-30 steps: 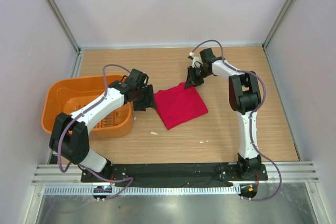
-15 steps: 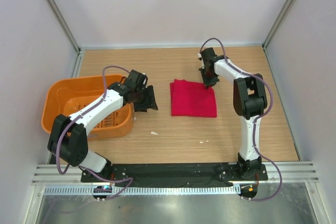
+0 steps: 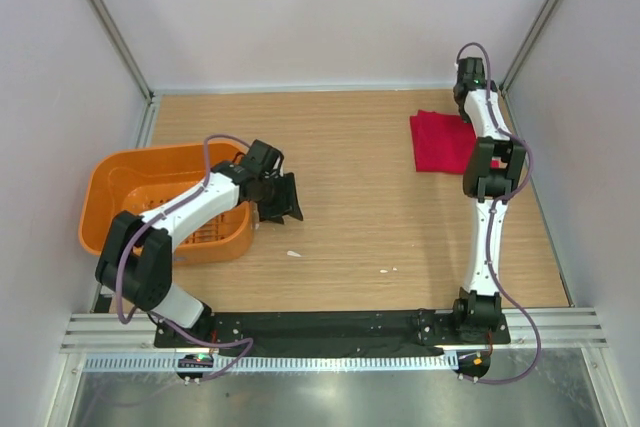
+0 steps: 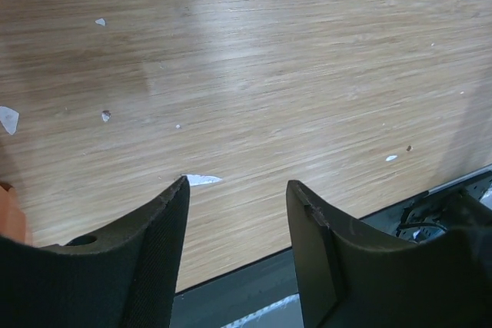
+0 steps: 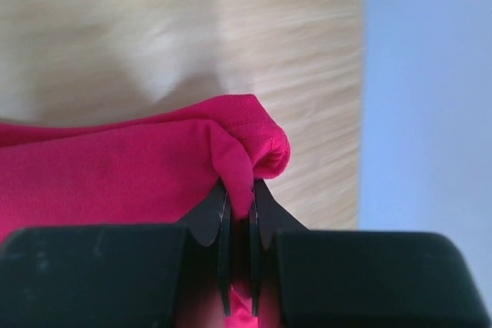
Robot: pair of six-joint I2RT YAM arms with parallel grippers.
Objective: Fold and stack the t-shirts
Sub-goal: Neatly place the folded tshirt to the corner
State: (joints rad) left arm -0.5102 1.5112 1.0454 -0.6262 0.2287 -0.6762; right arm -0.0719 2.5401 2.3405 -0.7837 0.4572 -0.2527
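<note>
Far right corner of the pale wooden table (image 3: 350, 137), and that's where the bright red soft cloth t-shirt (image 3: 440, 144) sits, folded into a flat packet close to the pale side wall (image 5: 430, 113). Right gripper (image 5: 240, 190) has its jaws nearly closed, pinching a bunched corner of the fabric b/w the tips. Wrist view shows a little roll of cloth humped just above the pinch. Left gripper (image 4: 237, 186) hangs by the orange slotted plastic basket (image 3: 95, 197), jaws apart, nothing in them, bare wood underneath.

Step looks like parking the folded shirt at its stacking spot. To do it well: bring the pinched corner down to the wood first, let go w/ the cloth flat, then lift straight up. Any sideways drag prob. peels the top layer and undoes the fold. That humped roll wants smoothing too.

Orientation: packet lies w/ edges approx. square to the table edges, pinched corner aimed at the far right. It's near-square from above, and the right arm hides its right edge, so long axis can't be called, maybe slightly left-right.
</note>
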